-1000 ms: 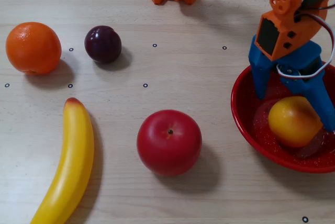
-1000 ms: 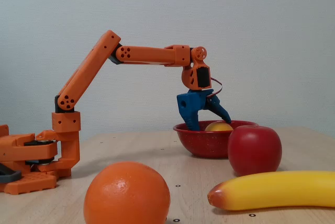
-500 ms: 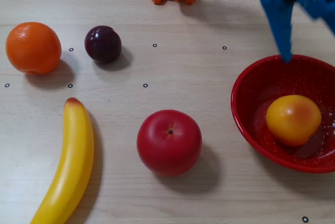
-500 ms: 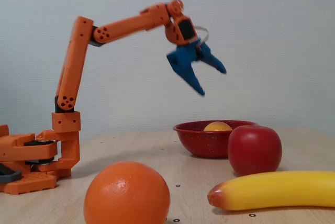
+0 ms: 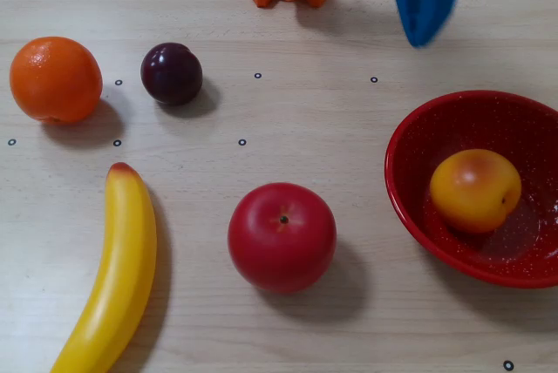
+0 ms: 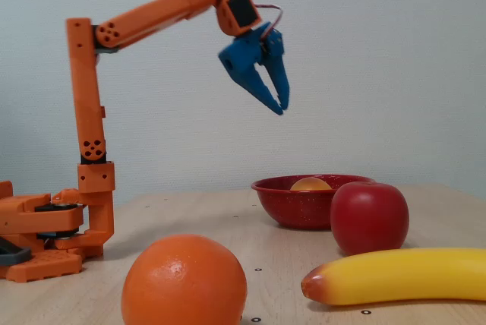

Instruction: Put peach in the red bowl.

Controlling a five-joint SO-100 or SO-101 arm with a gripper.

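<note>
In a fixed view the peach [image 5: 475, 190] already lies inside the red bowl [image 5: 410, 172], on the bowl's floor — nothing holds it. Farther back, the end effector [image 6: 280, 105] hangs high above the tabletop [image 5: 305, 120], well apart from the fruit, which sits below it. Its blue fingers are nearly together and empty — I judge it closed on nothing.

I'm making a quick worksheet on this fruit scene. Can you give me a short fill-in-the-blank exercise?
1. The peach lies inside the red ____.
2. The blue gripper hangs in the air holding ____.
3. In the view from above, the dark plum sits just right of the ____.

Missing words: bowl; nothing; orange.
</note>
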